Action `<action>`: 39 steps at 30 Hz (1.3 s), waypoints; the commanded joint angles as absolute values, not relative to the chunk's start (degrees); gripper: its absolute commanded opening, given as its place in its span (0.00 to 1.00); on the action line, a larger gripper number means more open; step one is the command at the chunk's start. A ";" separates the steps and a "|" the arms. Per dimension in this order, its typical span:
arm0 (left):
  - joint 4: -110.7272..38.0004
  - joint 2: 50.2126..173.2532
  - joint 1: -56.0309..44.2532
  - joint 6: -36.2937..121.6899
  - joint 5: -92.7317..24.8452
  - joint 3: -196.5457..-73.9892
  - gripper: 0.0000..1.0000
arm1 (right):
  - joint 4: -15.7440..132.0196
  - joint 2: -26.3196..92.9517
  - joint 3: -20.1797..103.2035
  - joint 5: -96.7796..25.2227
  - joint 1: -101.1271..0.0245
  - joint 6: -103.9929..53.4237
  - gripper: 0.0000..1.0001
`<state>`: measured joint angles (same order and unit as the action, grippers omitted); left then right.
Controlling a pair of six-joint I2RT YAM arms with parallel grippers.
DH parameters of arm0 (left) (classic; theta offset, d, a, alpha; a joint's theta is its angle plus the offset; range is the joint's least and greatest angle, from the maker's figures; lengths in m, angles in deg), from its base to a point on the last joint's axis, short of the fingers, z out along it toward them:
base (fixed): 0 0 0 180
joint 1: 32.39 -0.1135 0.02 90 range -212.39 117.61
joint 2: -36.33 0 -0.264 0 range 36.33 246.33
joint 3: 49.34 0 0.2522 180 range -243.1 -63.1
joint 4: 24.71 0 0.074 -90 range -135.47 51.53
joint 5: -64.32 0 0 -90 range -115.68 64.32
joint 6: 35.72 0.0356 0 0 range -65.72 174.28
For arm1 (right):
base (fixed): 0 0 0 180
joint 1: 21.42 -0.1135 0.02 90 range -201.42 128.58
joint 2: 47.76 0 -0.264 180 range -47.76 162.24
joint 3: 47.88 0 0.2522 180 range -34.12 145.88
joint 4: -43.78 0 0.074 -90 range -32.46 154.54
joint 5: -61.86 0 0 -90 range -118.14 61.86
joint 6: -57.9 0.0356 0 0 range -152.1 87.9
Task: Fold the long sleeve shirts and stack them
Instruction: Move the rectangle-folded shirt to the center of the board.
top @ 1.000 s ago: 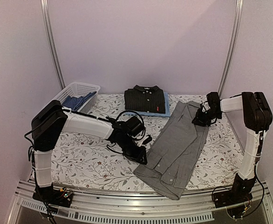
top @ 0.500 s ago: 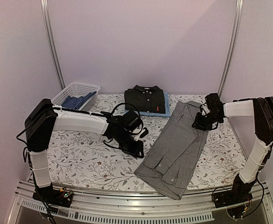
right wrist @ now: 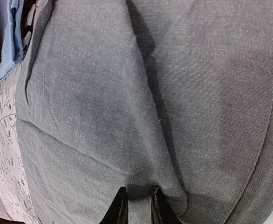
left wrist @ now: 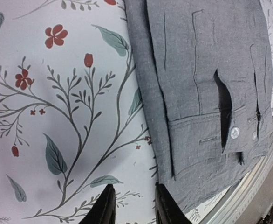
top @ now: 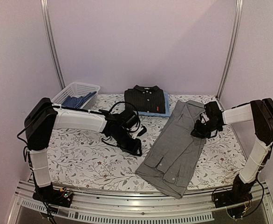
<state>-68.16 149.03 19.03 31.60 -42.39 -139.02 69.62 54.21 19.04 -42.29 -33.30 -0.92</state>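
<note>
The mid-grey shirt [top: 176,149] lies folded lengthwise in a long strip, slanting from back right to the front edge. Its buttoned cuff [left wrist: 235,132] shows in the left wrist view. My left gripper [top: 137,148] [left wrist: 134,189] hovers open over the cloth-covered table just left of the shirt's hem, holding nothing. My right gripper [top: 201,131] [right wrist: 139,190] sits at the shirt's right edge, fingers nearly together, beside a ridge of the grey shirt [right wrist: 127,93]. The black shirt [top: 145,99] lies folded on the light blue one [top: 166,108] at the back.
A white lattice basket [top: 83,84] with blue patterned cloth [top: 76,101] stands at the back left. The floral tablecloth [top: 85,154] covers the table. The metal front rail [left wrist: 260,184] runs close to the shirt's near end. Upright poles flank the back wall.
My left gripper has drawn back up and left off the grey shirt's hem and its jaws have widened. My right gripper has slid nearer along the shirt's right edge.
</note>
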 commanded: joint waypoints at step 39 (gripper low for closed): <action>-69.85 162.71 18.66 32.03 -51.21 -155.99 0.39 | 85.71 12.49 -5.00 -28.92 -48.93 19.52 0.39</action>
<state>-68.38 159.98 18.75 31.78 -48.62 -153.86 85.88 11.11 -3.56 -30.95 -51.58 16.87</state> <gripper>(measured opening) 0.378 0.411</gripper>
